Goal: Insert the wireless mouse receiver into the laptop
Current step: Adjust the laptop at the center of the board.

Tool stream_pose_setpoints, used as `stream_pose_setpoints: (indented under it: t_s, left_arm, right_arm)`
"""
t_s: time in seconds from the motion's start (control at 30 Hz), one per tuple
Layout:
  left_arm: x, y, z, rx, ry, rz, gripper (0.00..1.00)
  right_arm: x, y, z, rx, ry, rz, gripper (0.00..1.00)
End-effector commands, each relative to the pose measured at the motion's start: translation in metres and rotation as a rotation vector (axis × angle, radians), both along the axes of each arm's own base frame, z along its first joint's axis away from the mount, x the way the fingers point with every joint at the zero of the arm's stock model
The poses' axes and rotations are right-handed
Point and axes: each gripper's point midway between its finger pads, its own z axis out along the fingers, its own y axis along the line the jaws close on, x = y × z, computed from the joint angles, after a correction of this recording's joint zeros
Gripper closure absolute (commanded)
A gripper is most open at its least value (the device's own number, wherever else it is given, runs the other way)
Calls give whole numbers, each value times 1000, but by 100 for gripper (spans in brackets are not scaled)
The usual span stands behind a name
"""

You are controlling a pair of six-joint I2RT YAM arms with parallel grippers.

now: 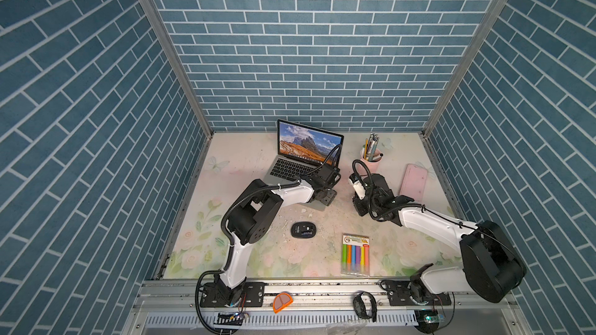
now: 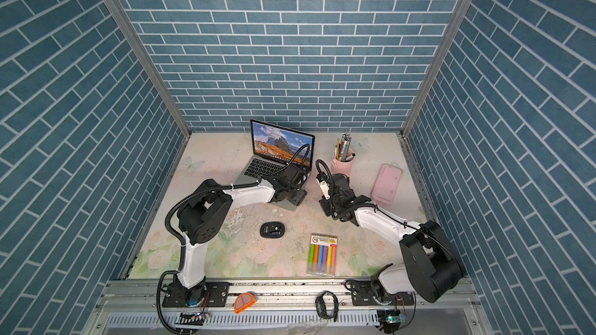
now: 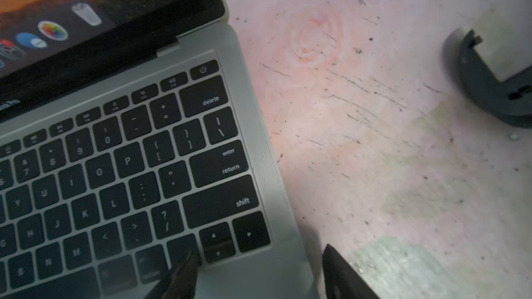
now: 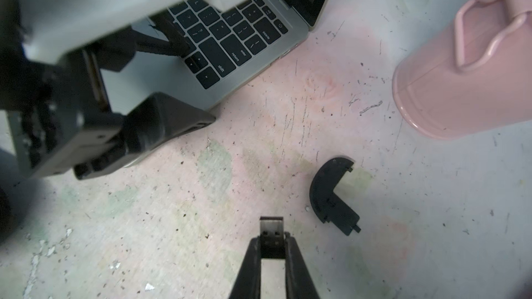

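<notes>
The wireless mouse receiver (image 4: 271,232) is a tiny dark stub with a metal plug. My right gripper (image 4: 272,241) is shut on it, plug pointing forward, low over the tabletop. The open silver laptop (image 1: 290,169) (image 2: 263,167) stands at the back left, its right edge (image 4: 259,70) ahead and to the left of the receiver. My left gripper (image 3: 257,254) is open across the laptop's right side. One of its fingers (image 3: 185,268) is over the keys by the arrow keys, and another is off the edge beside the laptop, over the table. The laptop's right edge is between them.
A black curved cover piece (image 4: 331,194) (image 3: 489,81) lies on the table right of the receiver. A pink pen cup (image 1: 371,159) (image 4: 460,67) stands behind it. A pink slab (image 1: 414,180), the black mouse (image 1: 303,230) and a marker pack (image 1: 355,254) also lie on the table.
</notes>
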Motion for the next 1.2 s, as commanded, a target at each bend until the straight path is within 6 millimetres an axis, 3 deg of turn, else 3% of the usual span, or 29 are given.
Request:
stream_pose_setpoints:
  t_s: [0.0,0.47,0.77,0.87,1.07,1.17]
  left_arm:
    - [-12,14,-25,100,30,19,31]
    - [-45,79,-28,131,20,143,31]
    - [-56,129,-36,34,98,272,31]
    - [-59,126,-28,-22,103,245,31]
    - [-72,77,8,-315,183,12,33]
    - [-64,75,32,-396,187,4,33]
  right_arm:
    - [0,-5,4,14,-16,-39,89]
    - [-6,10,0,17,14,75,88]
    - [-8,41,-10,94,57,208,89]
    - [-1,53,-8,115,45,251,89]
    - [15,75,-10,106,21,355,88]
    - [26,80,-16,65,15,377,88]
